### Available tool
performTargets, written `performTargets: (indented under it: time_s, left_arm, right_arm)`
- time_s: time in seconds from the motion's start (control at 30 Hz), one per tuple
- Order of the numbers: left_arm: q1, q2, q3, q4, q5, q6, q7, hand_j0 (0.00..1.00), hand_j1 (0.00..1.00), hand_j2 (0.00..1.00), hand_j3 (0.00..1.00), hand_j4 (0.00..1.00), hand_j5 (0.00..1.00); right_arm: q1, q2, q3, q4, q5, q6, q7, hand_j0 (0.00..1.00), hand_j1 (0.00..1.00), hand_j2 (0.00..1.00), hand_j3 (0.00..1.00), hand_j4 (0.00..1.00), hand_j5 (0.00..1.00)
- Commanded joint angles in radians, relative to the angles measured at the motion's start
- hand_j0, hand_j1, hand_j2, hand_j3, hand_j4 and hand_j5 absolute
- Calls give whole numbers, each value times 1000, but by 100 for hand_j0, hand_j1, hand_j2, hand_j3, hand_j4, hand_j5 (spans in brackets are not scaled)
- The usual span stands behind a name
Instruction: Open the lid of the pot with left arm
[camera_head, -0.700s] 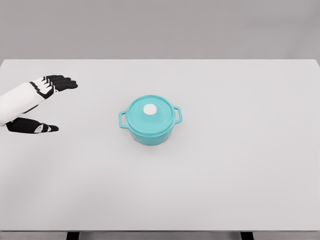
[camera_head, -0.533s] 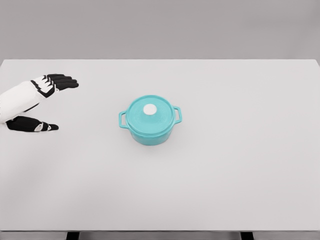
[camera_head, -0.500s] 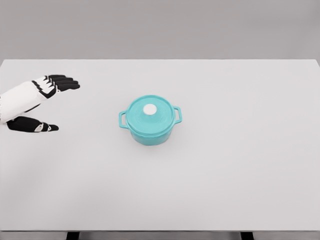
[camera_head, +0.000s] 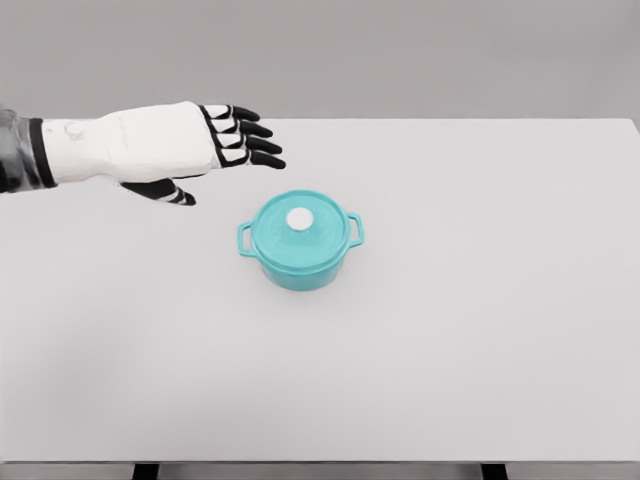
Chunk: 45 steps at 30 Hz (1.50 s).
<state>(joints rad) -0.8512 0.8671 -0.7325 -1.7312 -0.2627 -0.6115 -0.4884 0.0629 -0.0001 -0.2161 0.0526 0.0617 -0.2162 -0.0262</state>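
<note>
The pot (camera_head: 300, 243) sits near the middle of the white counter (camera_head: 480, 330), teal, with a small handle on each side. Its lid (camera_head: 299, 228) is on, closed, with a round white knob (camera_head: 299, 218) at its centre. The left hand (camera_head: 170, 145) reaches in from the left edge, above and to the upper left of the pot. Its black fingers (camera_head: 250, 140) are spread and loosely extended, holding nothing, with their tips pointing right, near the lid but clear of it. The thumb (camera_head: 165, 191) hangs below the palm.
</note>
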Motion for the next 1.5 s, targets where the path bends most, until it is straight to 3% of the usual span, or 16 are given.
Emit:
performTargets:
  time_s: [0.0, 0.13, 0.3, 0.37, 0.77, 0.93, 1.2, 1.47]
  left_arm:
    - [-14, -43, -180, 4, -32, 1, -3, 100, 100, 100, 100, 100, 100]
    - [-178, -57, -327, 4, -32, 1, -3, 100, 100, 100, 100, 100, 100]
    - [-334, -89, -476, 4, -36, 1, -4, 100, 100, 100, 100, 100, 100]
    - [-367, -91, -496, 4, -36, 1, -4, 100, 100, 100, 100, 100, 100]
    - [-407, -108, -501, 13, -50, 1, -4, 100, 100, 100, 100, 100, 100]
    - [-394, -145, -499, 111, -49, 1, -3, 100, 100, 100, 100, 100, 100]
    - [-400, -224, -499, 139, -44, 1, 2, 100, 100, 100, 100, 100, 100]
    - [-391, -223, -518, 163, -52, 1, -4, 100, 100, 100, 100, 100, 100]
  right_arm:
    - [0, 0, 0, 0, 0, 0, 0, 100, 100, 100, 100, 100, 100]
    - [0, 0, 0, 0, 0, 0, 0, 100, 100, 100, 100, 100, 100]
    - [0, 0, 0, 1, 0, 0, 0, 100, 100, 100, 100, 100, 100]
    - [0, 0, 0, 0, 0, 0, 0, 100, 100, 100, 100, 100, 100]
    - [0, 0, 0, 0, 0, 0, 0, 100, 100, 100, 100, 100, 100]
    - [0, 0, 0, 1, 0, 0, 0, 100, 100, 100, 100, 100, 100]
    - [0, 0, 0, 0, 0, 0, 0, 100, 100, 100, 100, 100, 100]
    - [0, 0, 0, 0, 0, 0, 0, 100, 100, 100, 100, 100, 100]
